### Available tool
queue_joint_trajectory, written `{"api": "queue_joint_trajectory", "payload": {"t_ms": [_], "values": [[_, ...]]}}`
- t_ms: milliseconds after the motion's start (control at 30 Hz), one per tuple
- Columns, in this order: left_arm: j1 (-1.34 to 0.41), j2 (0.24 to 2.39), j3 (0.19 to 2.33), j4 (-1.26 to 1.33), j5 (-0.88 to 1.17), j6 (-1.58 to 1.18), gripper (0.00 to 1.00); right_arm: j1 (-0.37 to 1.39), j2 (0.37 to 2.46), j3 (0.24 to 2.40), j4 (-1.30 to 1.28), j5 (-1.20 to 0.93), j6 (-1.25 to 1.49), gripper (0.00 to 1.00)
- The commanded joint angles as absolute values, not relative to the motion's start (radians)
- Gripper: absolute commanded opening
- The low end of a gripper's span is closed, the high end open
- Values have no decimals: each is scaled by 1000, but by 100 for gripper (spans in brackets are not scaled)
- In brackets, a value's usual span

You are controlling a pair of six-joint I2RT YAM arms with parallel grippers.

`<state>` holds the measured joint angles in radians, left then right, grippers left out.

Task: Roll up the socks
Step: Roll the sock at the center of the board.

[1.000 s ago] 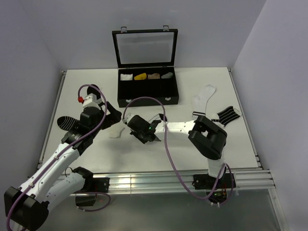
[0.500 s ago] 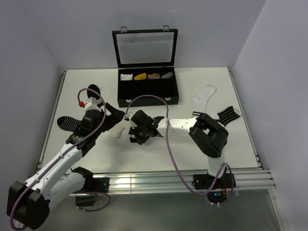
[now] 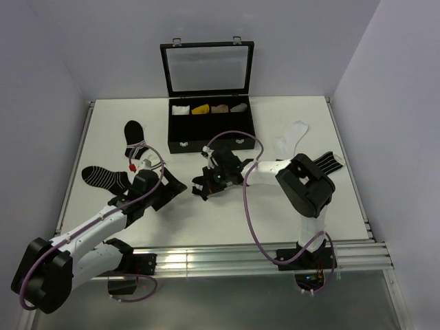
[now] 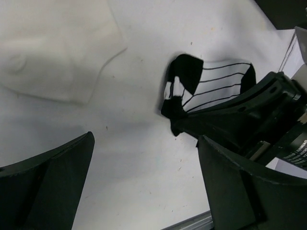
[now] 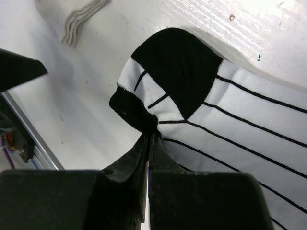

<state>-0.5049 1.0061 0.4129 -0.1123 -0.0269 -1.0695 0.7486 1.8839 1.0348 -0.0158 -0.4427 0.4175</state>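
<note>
My right gripper (image 5: 152, 135) is shut on the edge of the black cuff of a white sock with thin black lines (image 5: 240, 120), which is bunched up at the pinch. In the left wrist view the same lined sock (image 4: 218, 81) lies on the table in front of the right arm's black fingers (image 4: 240, 112). The plain white sock (image 4: 53, 52) lies flat to its left. My left gripper (image 4: 144, 187) hangs open just above the bare table near both socks, with nothing between its fingers. From above, the left gripper (image 3: 173, 187) and the right gripper (image 3: 203, 187) sit close together at mid-table.
An open black case (image 3: 210, 134) with small rolled bundles stands at the back. Black striped socks lie at the left (image 3: 103, 177) and far left (image 3: 134, 129). A white sock (image 3: 292, 137) and a black striped one (image 3: 326, 163) lie at the right.
The right arm has swung its wrist up and to the right, still pinching the lined sock. The left arm has come down and right, over the plain sock.
</note>
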Motion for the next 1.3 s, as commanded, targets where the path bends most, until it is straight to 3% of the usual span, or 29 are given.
{"api": "queue_joint_trajectory", "payload": {"t_ms": [0, 567, 733, 1000, 1267], "values": [[-522, 1020, 393, -63, -9, -1130, 94, 739, 1896, 1012, 54, -485, 459, 0], [-560, 1298, 448, 158, -18, -1209, 83, 716, 1908, 979, 115, -532, 472, 0], [-566, 1342, 456, 170, -25, -1215, 74, 716, 1914, 976, 118, -534, 471, 0], [-566, 1377, 474, 170, -43, -1218, 49, 715, 1919, 971, 126, -531, 471, 0], [-566, 1405, 492, 179, -43, -1218, 44, 716, 1921, 969, 127, -526, 465, 0]]}}
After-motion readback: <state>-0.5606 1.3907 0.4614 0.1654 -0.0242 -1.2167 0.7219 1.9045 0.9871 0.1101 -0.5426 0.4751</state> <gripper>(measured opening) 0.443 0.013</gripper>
